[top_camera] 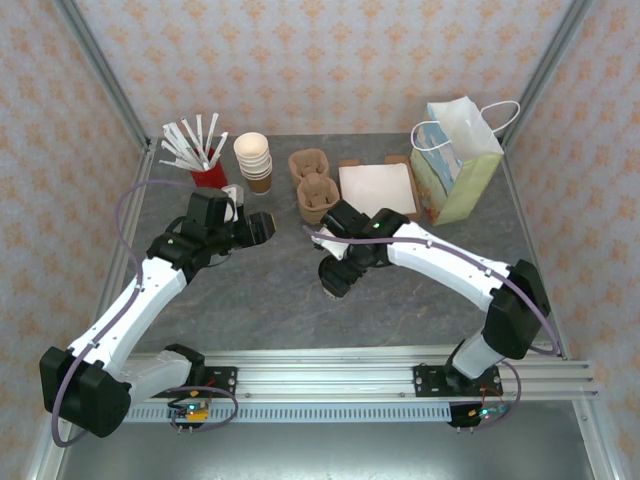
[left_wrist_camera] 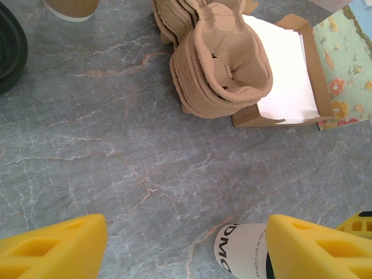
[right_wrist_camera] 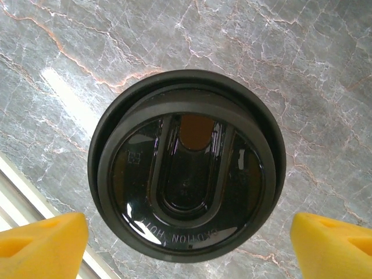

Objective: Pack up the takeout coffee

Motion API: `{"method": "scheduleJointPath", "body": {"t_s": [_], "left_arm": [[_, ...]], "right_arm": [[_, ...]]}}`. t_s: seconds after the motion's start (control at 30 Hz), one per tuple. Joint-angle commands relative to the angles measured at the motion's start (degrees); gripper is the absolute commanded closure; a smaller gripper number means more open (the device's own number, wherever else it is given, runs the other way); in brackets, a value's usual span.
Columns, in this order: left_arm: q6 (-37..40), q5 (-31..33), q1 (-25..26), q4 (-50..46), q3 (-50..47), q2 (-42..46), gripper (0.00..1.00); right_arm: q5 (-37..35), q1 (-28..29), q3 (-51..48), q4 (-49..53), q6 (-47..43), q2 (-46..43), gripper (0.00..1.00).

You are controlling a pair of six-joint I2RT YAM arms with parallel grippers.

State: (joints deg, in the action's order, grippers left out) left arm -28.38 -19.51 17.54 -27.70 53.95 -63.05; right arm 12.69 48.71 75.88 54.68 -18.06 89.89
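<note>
Right tool (right_wrist_camera: 186,244) above coffee (right_wrist_camera: 186,168), carriers (top_camera: 312,186) nearby

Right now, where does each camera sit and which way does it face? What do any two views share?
Top external: above and behind the bases, looking down over the table; both arms whole, left gripper and right gripper included.
Left wrist: on the left arm, facing down and forward at the cup carriers and napkin box; its yellow fingertips at the bottom corners.
Right wrist: straight down on the takeout coffee, lid up; its fingertips either side.
Shared: top and left wrist both show the carriers and napkin box.
</note>
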Motion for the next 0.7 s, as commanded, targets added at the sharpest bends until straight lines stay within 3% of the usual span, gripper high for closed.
{"method": "scheduleJointPath", "body": {"t_s": [0.0,0.67], "left_arm": [[1.2,0.1,0.3,-0.8,1.4,-0.1,0.27],[1.3,0.6,0.3,-0.9,0.6,0.7,0.27]], "right_arm": [[-0.5,0.2,2.0,1.2,-1.1,0.8,0.12],[-0.5,0.2,-2.1,0.1,1.0,2.5,0.3]]}}
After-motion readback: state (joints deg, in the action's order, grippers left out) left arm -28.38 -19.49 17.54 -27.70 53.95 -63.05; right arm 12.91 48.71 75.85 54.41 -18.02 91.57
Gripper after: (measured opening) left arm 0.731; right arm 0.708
